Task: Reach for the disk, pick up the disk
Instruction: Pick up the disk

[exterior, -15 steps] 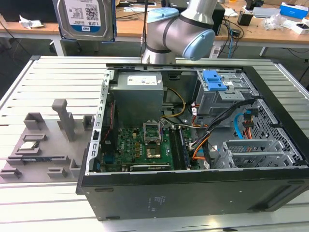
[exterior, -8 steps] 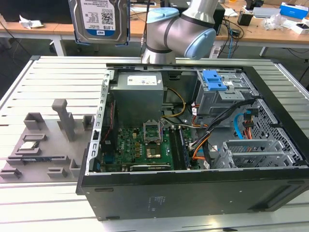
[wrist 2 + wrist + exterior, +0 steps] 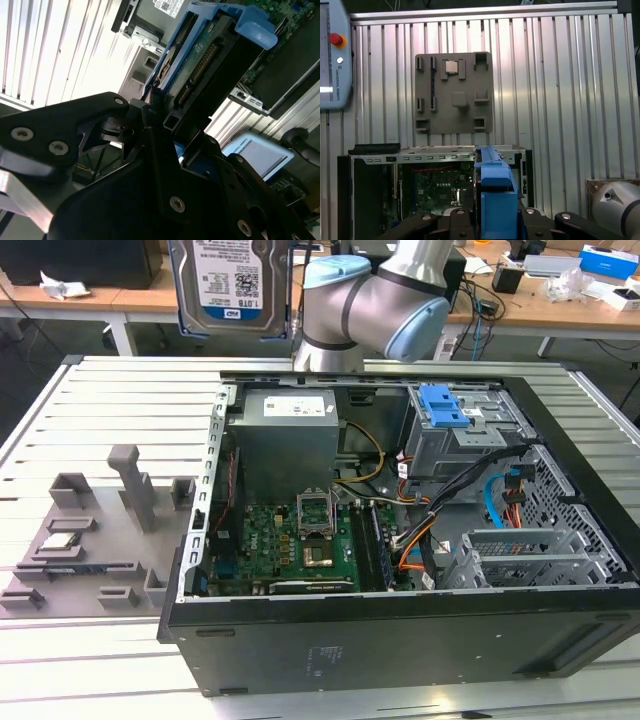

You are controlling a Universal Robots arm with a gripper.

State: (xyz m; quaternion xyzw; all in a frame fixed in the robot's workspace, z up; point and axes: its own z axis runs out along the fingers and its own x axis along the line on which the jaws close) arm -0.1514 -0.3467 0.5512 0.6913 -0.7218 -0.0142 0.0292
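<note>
Robot arm [image 3: 375, 300] holds the disk [image 3: 228, 280] aloft well above the open computer case on the slatted metal table [image 3: 100, 400]. In the exterior view the disk hangs upright, label side facing the camera, just left of the arm's joints.

Gripper [image 3: 497, 222] is clamped on the disk. In the first wrist view a blue rail [image 3: 495, 200] along the disk's edge stands between the black fingers [image 3: 456, 224], one finger on either side and pressed against it. In the second wrist view the disk [image 3: 200, 65] is seen edge-on, connector side exposed and blue rails along both long edges. Its end is wedged in the gripper [image 3: 170, 125], with the fingers [image 3: 160, 170] closed tight on its faces.

Below, w/ the side panel off, the case shows the motherboard [image 3: 290, 540] at centre and the power supply [image 3: 285, 440] on the far side. The grey drive cage [image 3: 460, 440] w/ its blue latch [image 3: 445, 405] sits to the exterior view's right.

On the table at the exterior view's left, beside the case, lies a grey fixture tray [image 3: 90, 540] w/ a small square processor chip [image 3: 62, 540] seated in one slot.

A grey pendant [image 3: 332, 55] w/ a red button lies at the table's edge in the first wrist view.
</note>
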